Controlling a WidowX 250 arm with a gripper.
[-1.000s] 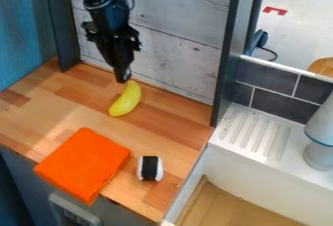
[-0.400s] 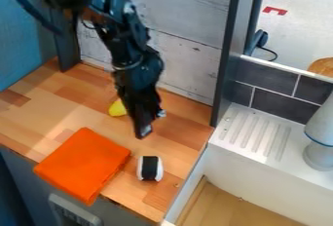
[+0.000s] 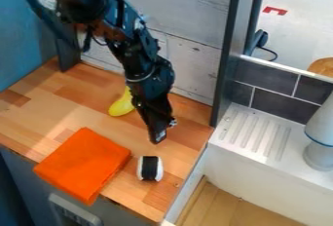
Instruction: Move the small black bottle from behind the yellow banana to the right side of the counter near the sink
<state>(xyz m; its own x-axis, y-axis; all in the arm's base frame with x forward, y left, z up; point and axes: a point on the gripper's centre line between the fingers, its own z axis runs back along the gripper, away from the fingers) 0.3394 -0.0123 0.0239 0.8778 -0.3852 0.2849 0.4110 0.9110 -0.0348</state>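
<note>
The black gripper (image 3: 157,140) hangs over the wooden counter, its tip a little above and behind a small white roll with a black band (image 3: 150,168); a gap separates the two. A yellow banana (image 3: 121,105) lies on the counter behind and left of the gripper, its upper end partly hidden by the arm. To the left of the roll, a folded orange cloth (image 3: 83,165) lies flat with one corner over the counter's front edge.
The wooden counter (image 3: 46,115) is bounded by a white plank wall (image 3: 195,69) behind and a dark upright post at its right. Farther right stand a white ribbed drainboard (image 3: 253,133) and a grey-white object (image 3: 320,137) beside a sink basin.
From the back wall above the banana, the gripper has come forward and right, close to the roll. The arm now covers the banana's upper end. Banana, cloth and roll have stayed put.
</note>
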